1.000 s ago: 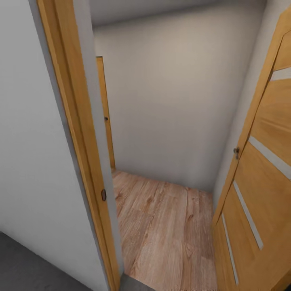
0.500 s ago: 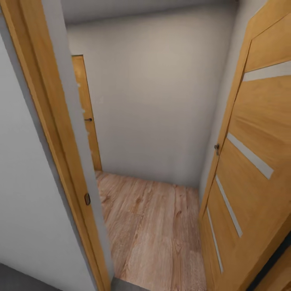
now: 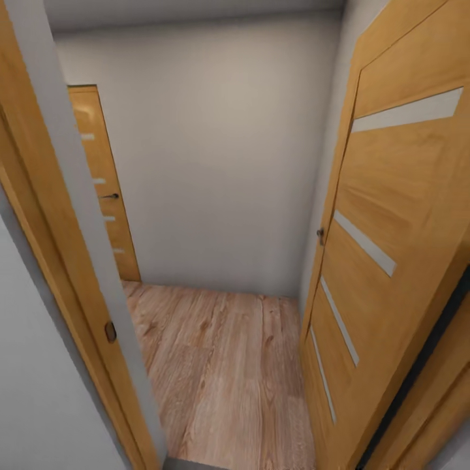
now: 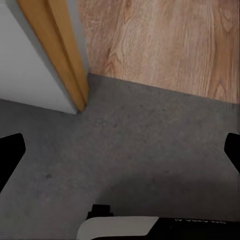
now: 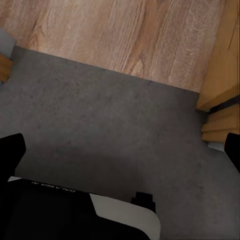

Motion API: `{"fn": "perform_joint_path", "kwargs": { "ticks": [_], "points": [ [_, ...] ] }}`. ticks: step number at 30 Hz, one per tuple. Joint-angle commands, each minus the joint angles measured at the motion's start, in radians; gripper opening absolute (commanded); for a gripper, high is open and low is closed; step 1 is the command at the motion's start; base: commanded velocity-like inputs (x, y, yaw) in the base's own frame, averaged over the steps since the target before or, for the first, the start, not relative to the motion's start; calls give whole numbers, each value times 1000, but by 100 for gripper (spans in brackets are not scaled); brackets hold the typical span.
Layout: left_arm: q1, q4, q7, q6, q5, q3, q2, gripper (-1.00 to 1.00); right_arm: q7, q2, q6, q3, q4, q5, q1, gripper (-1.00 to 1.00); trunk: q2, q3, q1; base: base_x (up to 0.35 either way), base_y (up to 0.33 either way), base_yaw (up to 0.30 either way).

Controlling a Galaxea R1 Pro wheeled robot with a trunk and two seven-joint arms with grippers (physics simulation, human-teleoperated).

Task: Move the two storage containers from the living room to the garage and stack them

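The robot stood at a doorway, with the open wooden door (image 3: 398,261) as the landmark. In the head view that orange-brown door, with pale slats set into it, swung inward on the right, its handle (image 3: 320,235) at its far edge. Left of the door lay light wood plank flooring (image 3: 228,365), running back to a plain pale wall (image 3: 222,163). A second wooden door (image 3: 104,189) stood closed at the far left of that wall, and the wooden door frame (image 3: 72,287) rose opposite the open door.

In the left wrist view, the left gripper (image 4: 120,150) had its dark fingertips (image 4: 10,150) spread wide apart, released, over the dark grey concrete floor (image 4: 130,150), nothing between them. The frame's foot (image 4: 70,65) met the concrete where the planks began. In the right wrist view, the right gripper (image 5: 120,150) was likewise released above the concrete, and the open door's bottom corner (image 5: 220,110) sat just beyond.
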Motion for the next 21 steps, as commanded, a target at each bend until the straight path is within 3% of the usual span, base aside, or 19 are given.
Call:
{"fn": "perform_joint_path", "kwargs": {
  "ticks": [1, 14, 21],
  "points": [
    [-2, 4, -5, -6, 8, 1, 0, 100, 1, 0, -6, -9, 4, 10, -2, 100, -2, -2, 1, 0, 0, -275],
    [-2, 4, -7, -7, 8, 1, 3, 100, 1, 0, -7, -9, 4, 10, -2, 100, -2, 0, 1, 0, 0, -262],
    [-2, 3, -8, -6, 8, 2, 5, 100, 1, 0, -6, -9, 4, 10, -2, 100, -2, 0, 1, 28, 0, -58]
  ]
}}
